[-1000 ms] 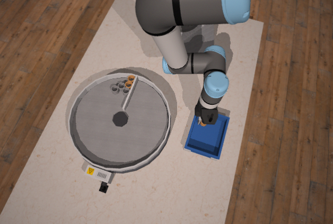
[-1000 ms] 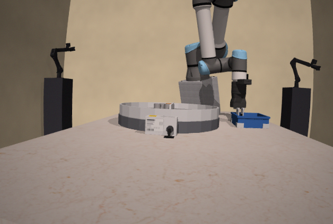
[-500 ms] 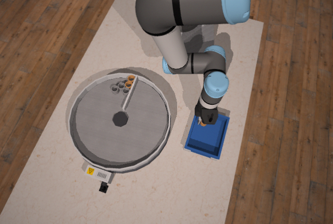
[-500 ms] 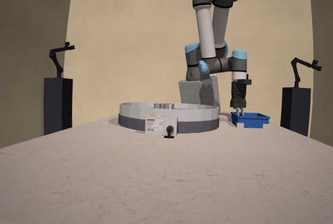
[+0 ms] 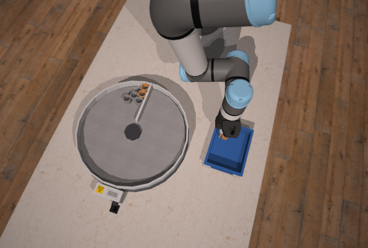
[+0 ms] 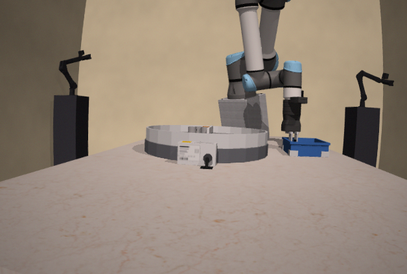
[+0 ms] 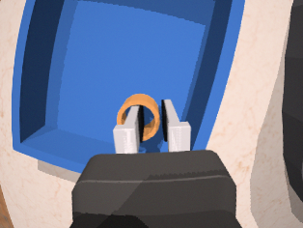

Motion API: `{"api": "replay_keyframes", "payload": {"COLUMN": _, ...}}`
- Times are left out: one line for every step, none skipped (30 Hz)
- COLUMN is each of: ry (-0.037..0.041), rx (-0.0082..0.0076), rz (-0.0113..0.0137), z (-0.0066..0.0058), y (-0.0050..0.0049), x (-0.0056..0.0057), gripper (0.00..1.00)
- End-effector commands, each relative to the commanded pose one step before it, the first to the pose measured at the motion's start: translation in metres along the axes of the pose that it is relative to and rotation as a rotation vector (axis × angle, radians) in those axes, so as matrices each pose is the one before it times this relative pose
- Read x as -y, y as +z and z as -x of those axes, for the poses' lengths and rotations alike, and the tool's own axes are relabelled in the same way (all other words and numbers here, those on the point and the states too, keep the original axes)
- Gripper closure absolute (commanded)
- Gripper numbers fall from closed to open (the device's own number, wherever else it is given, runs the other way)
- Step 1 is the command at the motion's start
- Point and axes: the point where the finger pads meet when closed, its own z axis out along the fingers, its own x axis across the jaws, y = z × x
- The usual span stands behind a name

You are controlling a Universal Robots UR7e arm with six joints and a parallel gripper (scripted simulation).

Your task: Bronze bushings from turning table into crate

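A bronze bushing point(image 5: 224, 138) point(image 7: 125, 104) stands ring-up in the blue crate point(image 5: 225, 166) point(image 6: 307, 149) point(image 7: 218, 82), near its robot-side end. My gripper point(image 5: 220, 133) point(image 6: 293, 137) point(image 7: 152, 112) is partly open at the crate. In the wrist view one finger overlaps the bushing's hole and the other is just outside its rim, with a gap; neither visibly grips it. On the turning table point(image 5: 133, 158) point(image 6: 243, 142), two bronze bushings, the outer one point(image 5: 145, 84) and the inner one point(image 5: 141, 96), lie against the divider, with steel bushings point(image 5: 139, 102) point(image 5: 126, 101) point(image 5: 133, 97) beside them.
The divider point(image 5: 143, 102) runs from the turning table's rim towards its dark hub point(image 5: 132, 131). The turning table has a raised wall around it. A small control box point(image 5: 108, 193) point(image 6: 188, 153) sits at its front. The crate has raised walls close around my fingers.
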Motion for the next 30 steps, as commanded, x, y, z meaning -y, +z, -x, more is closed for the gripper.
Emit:
{"api": "replay_keyframes", "payload": {"ry": 0.00005, "rx": 0.00006, "rz": -0.00123, "z": 0.00003, "y": -0.000365, "x": 0.00038, "gripper": 0.58}}
{"api": "replay_keyframes", "payload": {"ry": 0.00000, "rx": 0.00000, "rz": 0.00000, "z": 0.00000, "y": 0.000000, "x": 0.00000, "gripper": 0.58}}
{"api": "replay_keyframes", "payload": {"ry": 0.00000, "rx": 0.00000, "rz": 0.00000, "z": 0.00000, "y": 0.000000, "x": 0.00000, "gripper": 0.58}}
{"api": "replay_keyframes", "payload": {"ry": 0.00000, "rx": 0.00000, "rz": 0.00000, "z": 0.00000, "y": 0.000000, "x": 0.00000, "gripper": 0.58}}
{"api": "replay_keyframes", "payload": {"ry": 0.00000, "rx": 0.00000, "rz": 0.00000, "z": 0.00000, "y": 0.000000, "x": 0.00000, "gripper": 0.58}}
{"api": "replay_keyframes", "payload": {"ry": 0.00000, "rx": 0.00000, "rz": 0.00000, "z": 0.00000, "y": 0.000000, "x": 0.00000, "gripper": 0.58}}
{"api": "replay_keyframes", "payload": {"ry": 0.00000, "rx": 0.00000, "rz": 0.00000, "z": 0.00000, "y": 0.000000, "x": 0.00000, "gripper": 0.58}}
{"api": "replay_keyframes", "payload": {"ry": 0.00000, "rx": 0.00000, "rz": 0.00000, "z": 0.00000, "y": 0.000000, "x": 0.00000, "gripper": 0.58}}
{"api": "replay_keyframes", "payload": {"ry": 0.00000, "rx": 0.00000, "rz": 0.00000, "z": 0.00000, "y": 0.000000, "x": 0.00000, "gripper": 0.58}}
{"api": "replay_keyframes", "payload": {"ry": 0.00000, "rx": 0.00000, "rz": 0.00000, "z": 0.00000, "y": 0.000000, "x": 0.00000, "gripper": 0.58}}
{"api": "replay_keyframes", "payload": {"ry": 0.00000, "rx": 0.00000, "rz": 0.00000, "z": 0.00000, "y": 0.000000, "x": 0.00000, "gripper": 0.58}}
{"api": "replay_keyframes", "payload": {"ry": 0.00000, "rx": 0.00000, "rz": 0.00000, "z": 0.00000, "y": 0.000000, "x": 0.00000, "gripper": 0.58}}
{"api": "replay_keyframes", "payload": {"ry": 0.00000, "rx": 0.00000, "rz": 0.00000, "z": 0.00000, "y": 0.000000, "x": 0.00000, "gripper": 0.58}}
{"api": "replay_keyframes", "payload": {"ry": 0.00000, "rx": 0.00000, "rz": 0.00000, "z": 0.00000, "y": 0.000000, "x": 0.00000, "gripper": 0.58}}
{"api": "replay_keyframes", "payload": {"ry": 0.00000, "rx": 0.00000, "rz": 0.00000, "z": 0.00000, "y": 0.000000, "x": 0.00000, "gripper": 0.58}}
{"api": "replay_keyframes", "payload": {"ry": 0.00000, "rx": 0.00000, "rz": 0.00000, "z": 0.00000, "y": 0.000000, "x": 0.00000, "gripper": 0.58}}
{"api": "replay_keyframes", "payload": {"ry": 0.00000, "rx": 0.00000, "rz": 0.00000, "z": 0.00000, "y": 0.000000, "x": 0.00000, "gripper": 0.58}}
{"api": "replay_keyframes", "payload": {"ry": 0.00000, "rx": 0.00000, "rz": 0.00000, "z": 0.00000, "y": 0.000000, "x": 0.00000, "gripper": 0.58}}
{"api": "replay_keyframes", "payload": {"ry": 0.00000, "rx": 0.00000, "rz": 0.00000, "z": 0.00000, "y": 0.000000, "x": 0.00000, "gripper": 0.58}}
{"api": "replay_keyframes", "payload": {"ry": 0.00000, "rx": 0.00000, "rz": -0.00001, "z": -0.00002, "y": -0.001154, "x": -0.00001, "gripper": 0.58}}
{"api": "replay_keyframes", "payload": {"ry": 0.00000, "rx": 0.00000, "rz": 0.00000, "z": -0.00002, "y": -0.001154, "x": -0.00001, "gripper": 0.58}}
{"api": "replay_keyframes", "payload": {"ry": 0.00000, "rx": 0.00000, "rz": 0.00000, "z": -0.00002, "y": -0.001154, "x": -0.00001, "gripper": 0.58}}
{"api": "replay_keyframes", "payload": {"ry": 0.00000, "rx": 0.00000, "rz": 0.00000, "z": -0.00002, "y": -0.001154, "x": -0.00001, "gripper": 0.58}}
{"api": "replay_keyframes", "payload": {"ry": 0.00000, "rx": 0.00000, "rz": 0.00000, "z": -0.00002, "y": -0.001154, "x": -0.00001, "gripper": 0.58}}
{"api": "replay_keyframes", "payload": {"ry": 0.00000, "rx": 0.00000, "rz": 0.00000, "z": 0.00000, "y": 0.000000, "x": 0.00000, "gripper": 0.58}}
{"api": "replay_keyframes", "payload": {"ry": 0.00000, "rx": 0.00000, "rz": 0.00000, "z": 0.00000, "y": 0.000000, "x": 0.00000, "gripper": 0.58}}
{"api": "replay_keyframes", "payload": {"ry": 0.00000, "rx": 0.00000, "rz": 0.00000, "z": 0.00000, "y": 0.000000, "x": 0.00000, "gripper": 0.58}}
{"api": "replay_keyframes", "payload": {"ry": 0.00000, "rx": 0.00000, "rz": 0.00000, "z": 0.00000, "y": 0.000000, "x": 0.00000, "gripper": 0.58}}
{"api": "replay_keyframes", "payload": {"ry": 0.00000, "rx": 0.00000, "rz": 0.00000, "z": 0.00000, "y": 0.000000, "x": 0.00000, "gripper": 0.58}}
{"api": "replay_keyframes", "payload": {"ry": 0.00000, "rx": 0.00000, "rz": 0.00000, "z": 0.00000, "y": 0.000000, "x": 0.00000, "gripper": 0.58}}
